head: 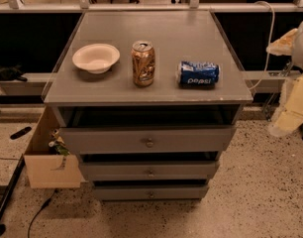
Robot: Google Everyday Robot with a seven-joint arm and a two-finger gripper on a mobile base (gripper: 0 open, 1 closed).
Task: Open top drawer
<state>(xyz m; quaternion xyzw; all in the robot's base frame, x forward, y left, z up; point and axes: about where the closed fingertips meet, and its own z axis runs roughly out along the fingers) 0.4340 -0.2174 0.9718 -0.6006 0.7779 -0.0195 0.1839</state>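
The top drawer [146, 139] sits just under the cabinet top [117, 90], a stiff grey front that probably slides with some drag. Its small, likely slick knob [149, 143] at centre is the only hold. The gripper [291, 108] hangs well apart at right; it is fully open.

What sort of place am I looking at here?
Probably a robot test lab, not a home: a grey three-drawer cabinet stands on a speckled floor, a black cable trails loose, and the robot's cream tool hangs at the right edge, beside the cabinet.
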